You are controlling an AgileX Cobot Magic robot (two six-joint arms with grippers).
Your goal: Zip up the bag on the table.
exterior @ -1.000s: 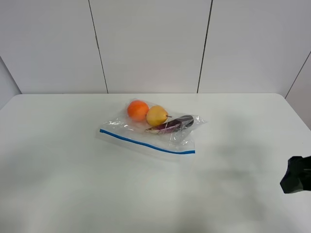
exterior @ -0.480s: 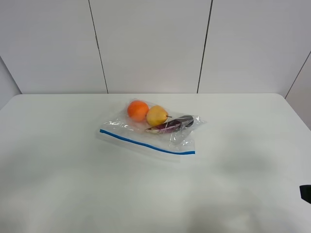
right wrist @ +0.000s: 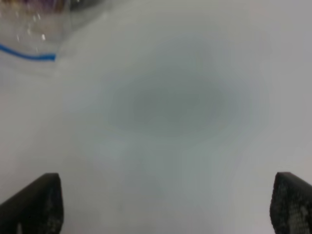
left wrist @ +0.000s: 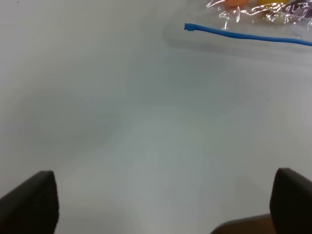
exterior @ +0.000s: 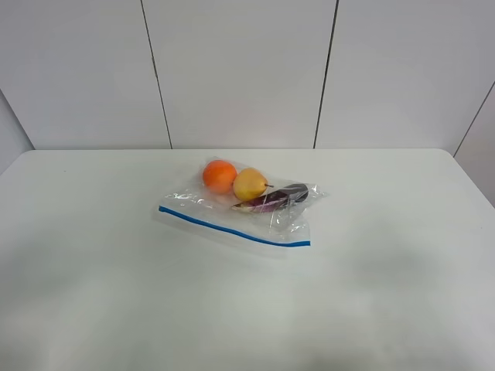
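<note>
We kept both grippers spread wide and clear of the bag (exterior: 244,209). It lay flat toward the tabletop's (exterior: 93,294) far edge, leaving its blue strip (exterior: 232,227) reachable.

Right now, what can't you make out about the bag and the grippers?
- Zip open or sealed: the bag's blue strip is too small in the exterior high view, cut off in both wrist views.
- Both grippers: absent from the exterior high view; wrist views show only the tips of wide-apart jaws.
- Right wrist view: blurred.
</note>
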